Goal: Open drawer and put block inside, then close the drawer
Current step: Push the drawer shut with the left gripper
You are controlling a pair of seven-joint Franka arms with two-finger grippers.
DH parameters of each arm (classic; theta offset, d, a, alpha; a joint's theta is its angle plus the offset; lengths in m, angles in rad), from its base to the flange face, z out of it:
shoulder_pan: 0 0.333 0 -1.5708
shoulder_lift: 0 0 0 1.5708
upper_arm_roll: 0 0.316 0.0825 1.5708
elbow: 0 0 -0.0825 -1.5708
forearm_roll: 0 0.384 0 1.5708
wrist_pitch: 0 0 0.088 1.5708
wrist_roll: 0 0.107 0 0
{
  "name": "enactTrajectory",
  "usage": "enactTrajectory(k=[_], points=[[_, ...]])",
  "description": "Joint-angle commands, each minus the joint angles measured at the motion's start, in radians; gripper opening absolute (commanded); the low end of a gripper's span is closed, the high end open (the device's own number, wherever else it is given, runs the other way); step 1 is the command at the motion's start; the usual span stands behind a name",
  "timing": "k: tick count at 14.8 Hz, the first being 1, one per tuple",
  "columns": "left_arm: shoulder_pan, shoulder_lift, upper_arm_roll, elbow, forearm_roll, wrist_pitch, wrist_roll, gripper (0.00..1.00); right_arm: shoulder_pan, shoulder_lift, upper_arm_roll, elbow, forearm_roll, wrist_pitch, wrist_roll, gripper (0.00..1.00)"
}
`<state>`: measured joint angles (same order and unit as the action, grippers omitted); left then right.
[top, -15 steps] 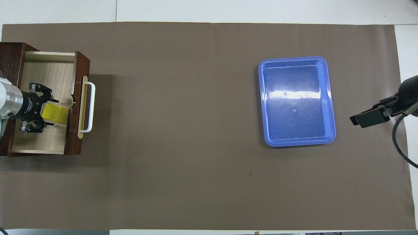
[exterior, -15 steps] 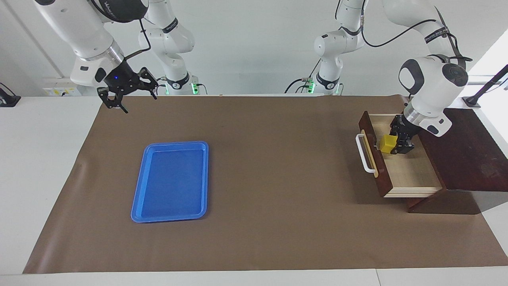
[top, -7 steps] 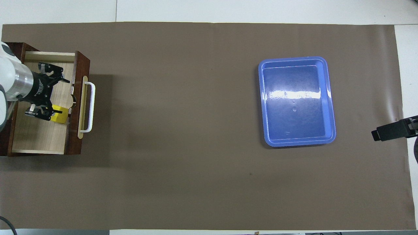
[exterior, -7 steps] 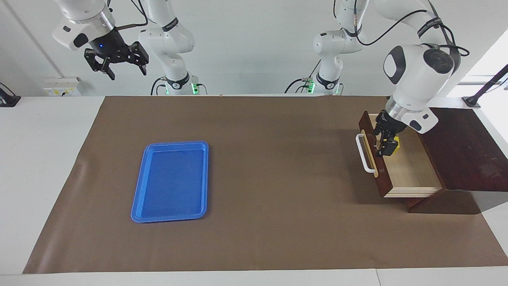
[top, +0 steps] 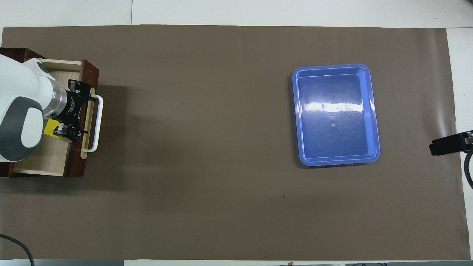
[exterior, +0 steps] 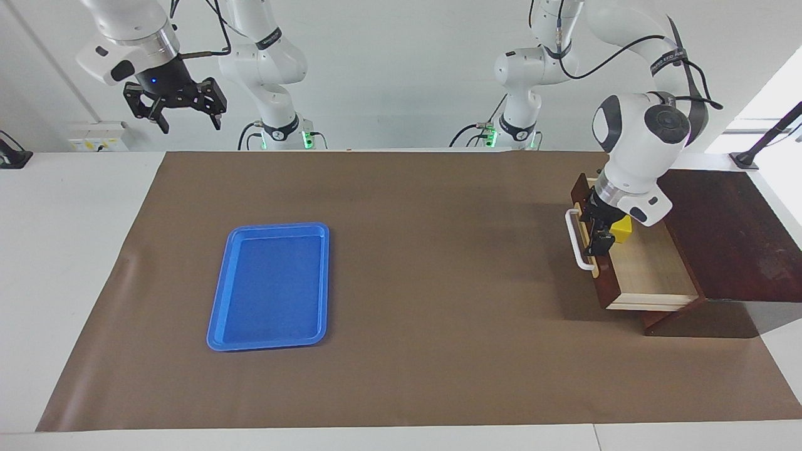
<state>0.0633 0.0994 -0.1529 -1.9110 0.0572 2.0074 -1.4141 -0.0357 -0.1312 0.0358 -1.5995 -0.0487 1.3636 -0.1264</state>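
Two arms: the left one works at the drawer; the right one waits, raised.
Drawer (exterior: 633,266): dark reddish-brown wooden front, pale plywood floor, pulled partly out of its dark wooden box (exterior: 727,238) at the left arm's end of the counter (exterior: 438,263).
Handle (exterior: 577,241): white bar, rounded corners, on a pale yellow strip.
Block (exterior: 622,229): small bright yellow cube, resting inside the drawer just beside the front panel, half hidden by the left wrist.
Left gripper (exterior: 595,228): over the drawer's front edge beside the handle; fingers spread wide, holding nothing.
Right gripper (exterior: 180,116): high over the counter's edge at the right arm's end; fingers spread wide, empty.
Tray (exterior: 270,285): glossy blue plastic, rectangular, rounded corners, raised rim.
Cover (exterior: 407,351): matte brown sheet over the white counter.
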Motion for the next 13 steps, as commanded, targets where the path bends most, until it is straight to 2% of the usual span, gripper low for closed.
enactTrajectory(k=[1,4,7,9,11,13], points=[[0.062,-0.007,0.004,0.004,0.075,0.019,0.061,1.0,-0.018,-0.011,-0.004,-0.017,-0.013,0.005,-0.022,1.0],[0.144,-0.007,0.004,0.003,0.089,0.022,0.171,1.0,-0.018,-0.01,-0.017,-0.017,-0.013,0.008,-0.021,1.0],[0.21,-0.006,0.004,-0.005,0.089,0.079,0.265,1.0,-0.018,-0.008,-0.017,-0.017,-0.002,0.009,-0.018,1.0],[0.214,-0.004,0.004,0.004,0.089,0.076,0.29,1.0,-0.02,-0.008,-0.016,-0.017,0.001,0.011,-0.012,1.0],[0.201,0.0,0.003,0.074,0.089,0.016,0.302,1.0,-0.02,-0.008,-0.016,-0.017,0.004,0.009,-0.007,1.0],[0.175,-0.01,-0.007,0.179,0.078,-0.125,0.375,1.0,-0.02,-0.011,-0.016,-0.017,0.004,0.011,-0.002,1.0]])
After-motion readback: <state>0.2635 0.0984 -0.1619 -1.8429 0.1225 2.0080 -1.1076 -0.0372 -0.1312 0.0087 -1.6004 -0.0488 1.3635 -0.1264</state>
